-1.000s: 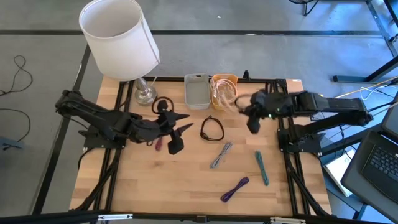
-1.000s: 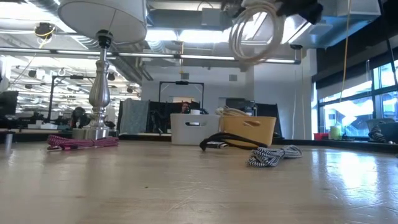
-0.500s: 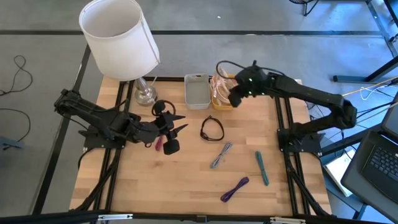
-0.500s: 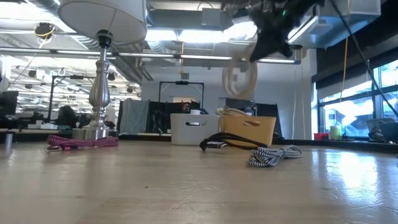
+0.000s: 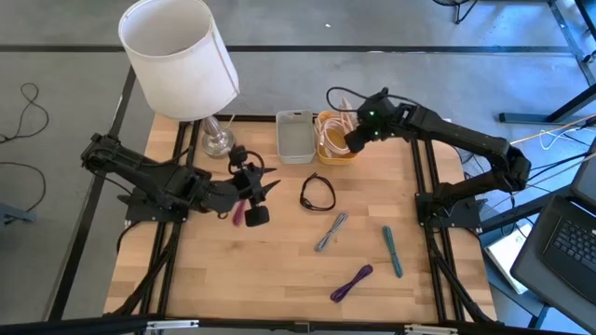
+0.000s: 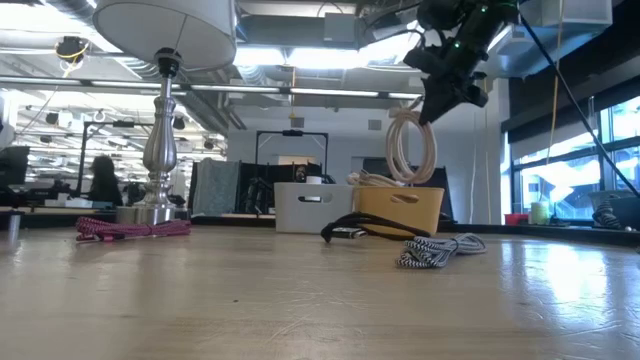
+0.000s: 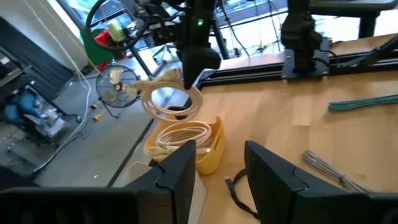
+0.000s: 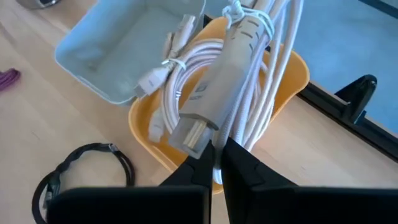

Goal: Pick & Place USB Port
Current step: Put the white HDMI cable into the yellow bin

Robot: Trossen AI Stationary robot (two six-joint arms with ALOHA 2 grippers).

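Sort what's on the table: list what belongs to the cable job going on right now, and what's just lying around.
In the job:
right gripper, shut on the white coiled cable
yellow bin beneath it, already holding a white cable

Lying about:
grey bin
black cable
striped cable
purple cable
green cable
lamp
left gripper, waiting

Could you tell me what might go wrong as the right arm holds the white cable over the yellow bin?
The right pincer pinches the white cable by the strands of its coil, so it may slip out. The yellow bin already holds a coil, so loops may catch on the rim or spill toward the grey bin.
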